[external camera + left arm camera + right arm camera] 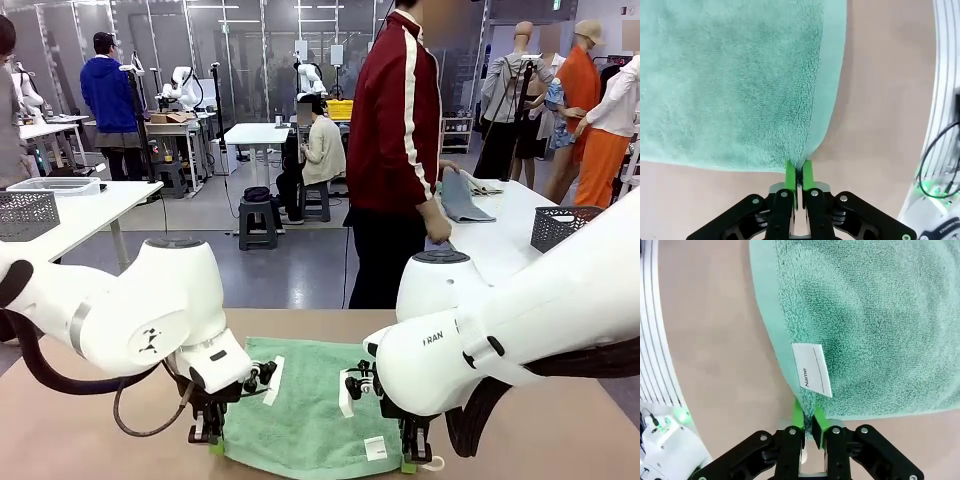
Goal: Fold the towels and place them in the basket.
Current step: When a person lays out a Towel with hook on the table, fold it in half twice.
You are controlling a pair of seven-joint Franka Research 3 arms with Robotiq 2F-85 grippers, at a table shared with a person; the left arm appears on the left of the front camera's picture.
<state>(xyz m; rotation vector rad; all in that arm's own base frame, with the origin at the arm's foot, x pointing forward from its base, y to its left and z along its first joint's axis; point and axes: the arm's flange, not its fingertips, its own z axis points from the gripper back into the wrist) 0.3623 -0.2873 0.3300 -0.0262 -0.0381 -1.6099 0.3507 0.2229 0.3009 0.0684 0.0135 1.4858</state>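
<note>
The green towel [310, 410] lies flat on the tan table [100, 430], on the robot's side, between the two arms. It looks longer from left to right than from near to far, though the front view shortens its depth. Its near edge runs across from one gripper to the other, and a smooth hem band runs along it. The left gripper [798, 172] points down at the near left corner, its green pads [790, 176] pressed together on the tip of that corner where the hem meets the left side. The right gripper [807, 415] is clamped in the same way on the near right corner. Just inside that corner a white tag [811, 369] printed "Name" lies on the pile, its long side roughly along the hem. Across the table a person [400, 130] in a red jacket stands turned toward a white table [500, 250] behind, with one hand [437, 228] at the near edge of a blue towel [465, 198] spread there. A grey mesh basket [565, 225] sits on that same table, well apart from the green towel.
</note>
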